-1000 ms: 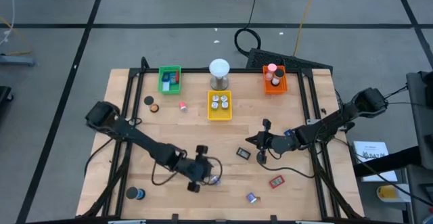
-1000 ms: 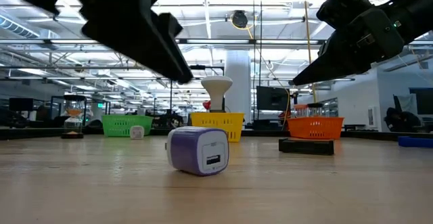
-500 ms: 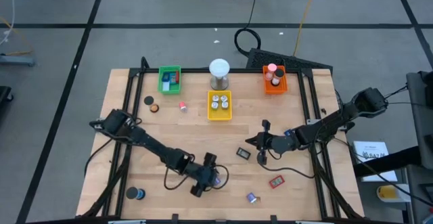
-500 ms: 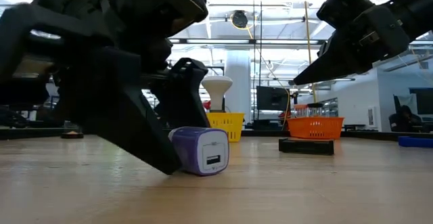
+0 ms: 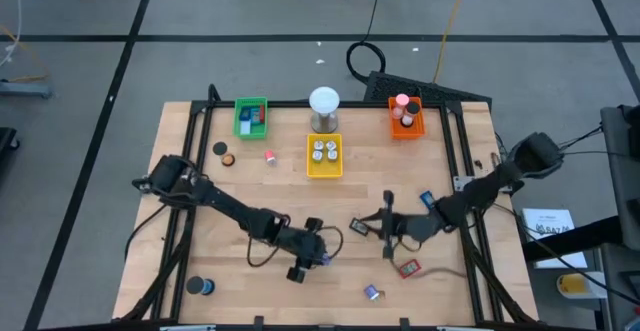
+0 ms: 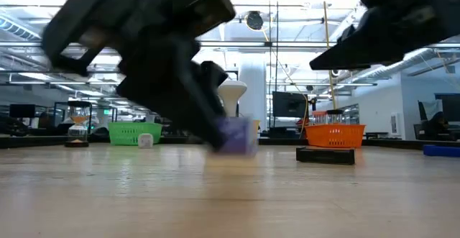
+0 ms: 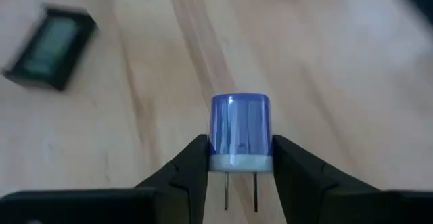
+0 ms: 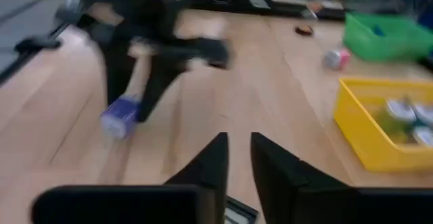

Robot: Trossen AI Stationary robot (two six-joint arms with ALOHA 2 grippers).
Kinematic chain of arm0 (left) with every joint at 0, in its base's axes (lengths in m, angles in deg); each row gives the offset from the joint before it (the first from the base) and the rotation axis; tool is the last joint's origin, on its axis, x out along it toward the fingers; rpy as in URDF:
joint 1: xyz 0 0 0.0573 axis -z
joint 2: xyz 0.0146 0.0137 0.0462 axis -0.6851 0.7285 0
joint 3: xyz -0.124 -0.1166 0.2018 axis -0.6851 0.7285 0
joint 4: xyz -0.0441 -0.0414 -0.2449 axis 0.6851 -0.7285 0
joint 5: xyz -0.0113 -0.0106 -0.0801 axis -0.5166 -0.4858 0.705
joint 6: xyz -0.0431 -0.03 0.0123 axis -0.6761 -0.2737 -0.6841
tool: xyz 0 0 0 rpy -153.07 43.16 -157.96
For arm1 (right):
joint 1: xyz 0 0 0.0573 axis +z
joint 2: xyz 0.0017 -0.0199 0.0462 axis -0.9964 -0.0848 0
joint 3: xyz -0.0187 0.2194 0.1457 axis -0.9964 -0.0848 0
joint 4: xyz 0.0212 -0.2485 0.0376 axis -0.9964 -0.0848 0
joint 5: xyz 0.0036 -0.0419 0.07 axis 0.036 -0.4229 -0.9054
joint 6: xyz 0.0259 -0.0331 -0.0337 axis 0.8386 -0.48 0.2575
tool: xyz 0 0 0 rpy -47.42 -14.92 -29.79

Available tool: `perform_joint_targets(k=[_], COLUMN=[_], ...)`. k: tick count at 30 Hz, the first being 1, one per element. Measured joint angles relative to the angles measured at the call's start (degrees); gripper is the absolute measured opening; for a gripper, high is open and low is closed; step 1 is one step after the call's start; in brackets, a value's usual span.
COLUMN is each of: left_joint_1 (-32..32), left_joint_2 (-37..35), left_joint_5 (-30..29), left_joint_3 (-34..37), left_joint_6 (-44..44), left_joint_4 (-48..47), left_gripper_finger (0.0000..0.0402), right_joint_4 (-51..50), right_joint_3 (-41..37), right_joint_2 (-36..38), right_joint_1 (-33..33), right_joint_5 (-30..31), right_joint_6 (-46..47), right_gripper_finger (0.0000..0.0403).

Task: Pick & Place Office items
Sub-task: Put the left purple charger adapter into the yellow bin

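Gripping purple plug adapter (image 7: 240, 130) between both fingers, left gripper (image 5: 312, 254) sits low over pale wood table (image 5: 250, 186) at 6 o'clock of yellow tray (image 5: 323, 157); right gripper (image 5: 386, 226), fingers narrowly parted, holding nothing, hovers at 3 o'clock of it; dark rectangular piece (image 5: 360, 227) just beside; grey tiled floor (image 5: 90, 71) around table; low view: hall beyond with ceiling strip lights (image 6: 287, 8)
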Motion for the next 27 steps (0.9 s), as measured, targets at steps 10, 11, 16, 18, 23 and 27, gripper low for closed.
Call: perform_joint_targets(k=[10,11,16,18,23,27], left_joint_1=[-3.7,-3.8,-3.7,-3.6,-3.6,-3.6], left_joint_2=[-1.4,-1.4,-1.4,-1.3,-1.3,-1.3], left_joint_5=[5.6,5.7,6.7,7.4,7.4,7.0], left_joint_3=[0.0,0.0,0.1,0.2,0.2,0.1], left_joint_6=[-10.2,-11.1,-14.1,-14.7,-15.7,-15.6], left_joint_4=[7.0,7.5,9.1,9.7,10.8,12.4], left_gripper_finger=[0.0139,0.0138,0.0141,0.0142,0.0143,0.0144], right_joint_4=[2.7,3.3,5.9,6.1,7.1,7.8], right_joint_3=[12.8,14.0,19.0,20.0,20.2,20.2], right_joint_2=[-20.3,-22.1,-28.0,-28.9,-29.3,-29.3], right_joint_1=[9.0,9.4,9.9,9.9,10.0,11.4], right_joint_5=[14.6,15.1,15.4,15.2,14.9,17.2], right_joint_6=[-19.4,-21.6,-30.3,-32.4,-33.9,-33.9], right_gripper_finger=[0.0205,0.0217,0.0251,0.0255,0.0245,0.0239])
